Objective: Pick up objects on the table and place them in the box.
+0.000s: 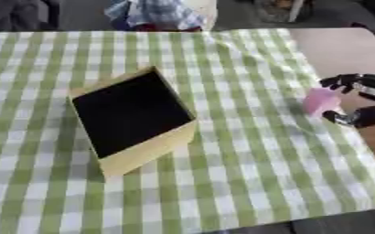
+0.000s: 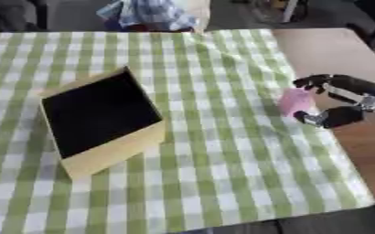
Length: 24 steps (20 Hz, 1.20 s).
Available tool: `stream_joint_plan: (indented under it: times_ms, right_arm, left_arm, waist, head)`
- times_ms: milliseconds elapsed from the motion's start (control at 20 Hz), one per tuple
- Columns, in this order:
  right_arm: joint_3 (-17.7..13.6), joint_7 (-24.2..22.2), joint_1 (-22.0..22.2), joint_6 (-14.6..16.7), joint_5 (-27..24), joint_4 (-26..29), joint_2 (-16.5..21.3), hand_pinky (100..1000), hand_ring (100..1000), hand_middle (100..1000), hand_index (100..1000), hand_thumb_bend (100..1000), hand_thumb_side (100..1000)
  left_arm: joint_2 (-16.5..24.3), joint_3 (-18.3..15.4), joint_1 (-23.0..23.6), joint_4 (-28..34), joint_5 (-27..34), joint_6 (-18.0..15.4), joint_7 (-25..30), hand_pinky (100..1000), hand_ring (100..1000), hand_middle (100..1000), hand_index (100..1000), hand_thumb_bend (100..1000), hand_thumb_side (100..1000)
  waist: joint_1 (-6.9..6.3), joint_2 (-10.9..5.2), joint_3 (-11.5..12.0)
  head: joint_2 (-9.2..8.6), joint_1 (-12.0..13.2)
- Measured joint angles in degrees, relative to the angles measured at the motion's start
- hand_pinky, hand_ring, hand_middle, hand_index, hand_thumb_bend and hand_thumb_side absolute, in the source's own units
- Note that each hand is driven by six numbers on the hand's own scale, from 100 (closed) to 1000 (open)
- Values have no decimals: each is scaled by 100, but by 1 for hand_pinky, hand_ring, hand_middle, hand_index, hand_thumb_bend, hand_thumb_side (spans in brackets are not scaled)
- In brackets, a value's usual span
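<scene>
Black fingers [image 2: 312, 82] and thumb of right hand [image 2: 343, 98] spread open around a small pink rounded thing [image 2: 295, 101], near right edge of green-and-white checked cloth [image 2: 222, 160] over the surface; yellow square box [image 2: 103, 121], dark inside, well apart at left

No text, label, brand, number or sign can be read anywhere in either view. The yellow box [image 1: 135, 119] shows plain walls and a dark inside with no print, the pink object [image 2: 296, 101] to the right of the box bears no visible marking, and the green checked cloth [image 1: 247, 160] under the box carries only its pattern.
</scene>
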<state>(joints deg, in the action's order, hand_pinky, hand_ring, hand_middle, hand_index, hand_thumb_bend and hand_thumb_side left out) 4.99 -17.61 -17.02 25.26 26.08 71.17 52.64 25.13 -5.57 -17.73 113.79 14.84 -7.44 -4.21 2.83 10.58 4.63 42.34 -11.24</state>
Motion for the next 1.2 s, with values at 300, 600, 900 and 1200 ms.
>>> stream_joint_plan:
  times_ms: [300,600,900,1200]
  right_arm:
    - [-13,58,-8,-5,20,-21,0,789,892,910,1000,290,644]
    - [-86,196,-8,-15,50,-21,1,799,918,938,1000,299,640]
    - [-89,227,-39,-28,108,-62,1,797,914,931,1000,302,643]
    - [-70,210,-207,-18,182,-276,-24,794,908,918,1000,300,637]
  left_arm:
    - [0,0,0,0,0,-5,7,895,760,834,813,265,881]
    - [0,0,0,0,1,-5,10,895,760,835,813,265,881]
    - [0,0,0,0,2,-5,12,894,760,835,813,264,882]
    - [0,0,0,0,3,-6,14,894,760,835,813,264,881]
  waist:
    - [5,2,-5]
    - [9,2,-13]
    - [10,2,-10]
    - [7,2,11]
  head:
    - [0,0]
    - [0,0]
    - [0,-1]
    - [0,-5]
